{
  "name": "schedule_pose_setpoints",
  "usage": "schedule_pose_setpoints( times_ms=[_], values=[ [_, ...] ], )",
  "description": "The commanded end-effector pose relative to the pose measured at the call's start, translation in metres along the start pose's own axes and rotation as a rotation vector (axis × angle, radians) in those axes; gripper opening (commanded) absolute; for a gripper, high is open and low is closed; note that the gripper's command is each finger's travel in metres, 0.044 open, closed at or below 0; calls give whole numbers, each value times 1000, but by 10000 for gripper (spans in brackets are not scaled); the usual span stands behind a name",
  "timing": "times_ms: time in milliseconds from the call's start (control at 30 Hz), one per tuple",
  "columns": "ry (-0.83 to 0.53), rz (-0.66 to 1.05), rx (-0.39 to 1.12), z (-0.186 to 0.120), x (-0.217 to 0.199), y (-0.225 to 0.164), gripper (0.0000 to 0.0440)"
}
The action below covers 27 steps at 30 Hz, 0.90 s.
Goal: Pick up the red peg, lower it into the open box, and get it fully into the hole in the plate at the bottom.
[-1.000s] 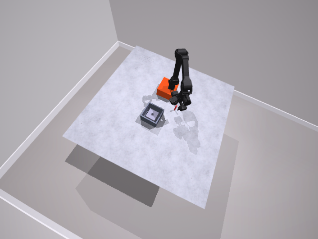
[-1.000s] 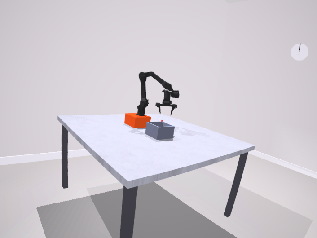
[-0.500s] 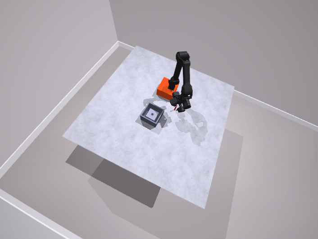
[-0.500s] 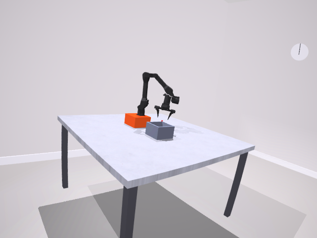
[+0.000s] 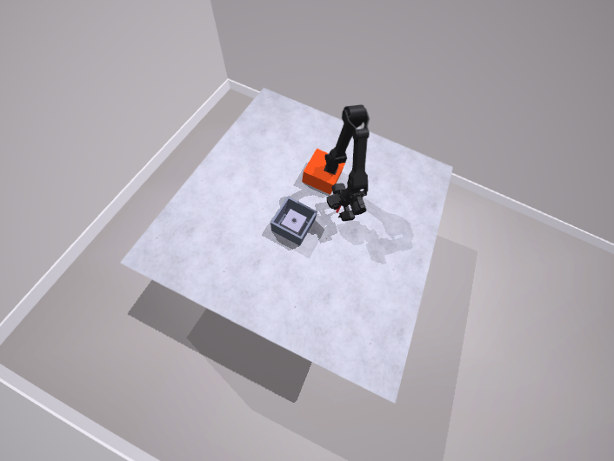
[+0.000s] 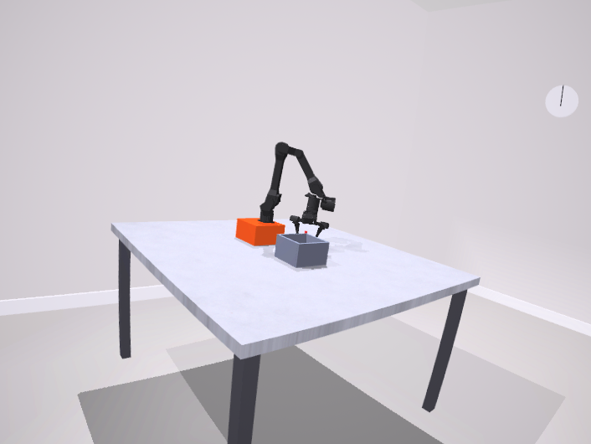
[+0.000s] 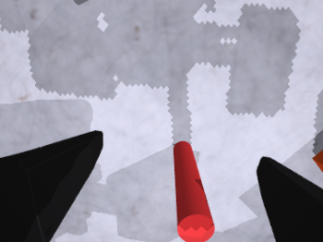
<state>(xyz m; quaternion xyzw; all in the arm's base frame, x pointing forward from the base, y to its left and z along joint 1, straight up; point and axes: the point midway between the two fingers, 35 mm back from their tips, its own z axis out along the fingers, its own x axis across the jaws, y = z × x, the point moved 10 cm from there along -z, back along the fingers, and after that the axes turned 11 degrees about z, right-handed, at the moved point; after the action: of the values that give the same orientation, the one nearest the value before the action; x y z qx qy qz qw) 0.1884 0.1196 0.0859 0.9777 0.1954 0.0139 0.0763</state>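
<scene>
The table [image 5: 237, 287] [image 6: 295, 306] [image 7: 138, 111] carries the box on its top. The arm [image 5: 360, 156] [image 6: 276, 174] rises behind the box in the exterior view, bent over at the elbow. Its orange base [image 5: 315, 179] [image 6: 247, 232] [image 7: 319, 160] sits near the box, apart from it. The box [image 5: 284, 233] [image 6: 312, 255] is open at the top. The gripper [image 5: 341, 208] [image 6: 307, 234] [image 7: 180, 151] is beyond the box in the exterior view, pointing down, its fingers spread wide. The plate [image 5: 287, 222] lies inside the box at the bottom. The peg [image 5: 338, 209] [image 6: 305, 232] [image 7: 190, 183] stands upright outside the box, near it, between the fingers and touching neither. The hole [image 5: 294, 220] is mid-plate in the box.
</scene>
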Motion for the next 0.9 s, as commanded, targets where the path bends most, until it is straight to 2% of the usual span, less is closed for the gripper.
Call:
schedule_pose_setpoints(
  times_ms=[0, 500, 867],
  values=[
    [-3, 17, 8, 11, -4, -3, 373],
    [-64, 25, 96, 18, 0, 0, 0],
    [9, -35, 9, -6, 4, 14, 0]
  ],
)
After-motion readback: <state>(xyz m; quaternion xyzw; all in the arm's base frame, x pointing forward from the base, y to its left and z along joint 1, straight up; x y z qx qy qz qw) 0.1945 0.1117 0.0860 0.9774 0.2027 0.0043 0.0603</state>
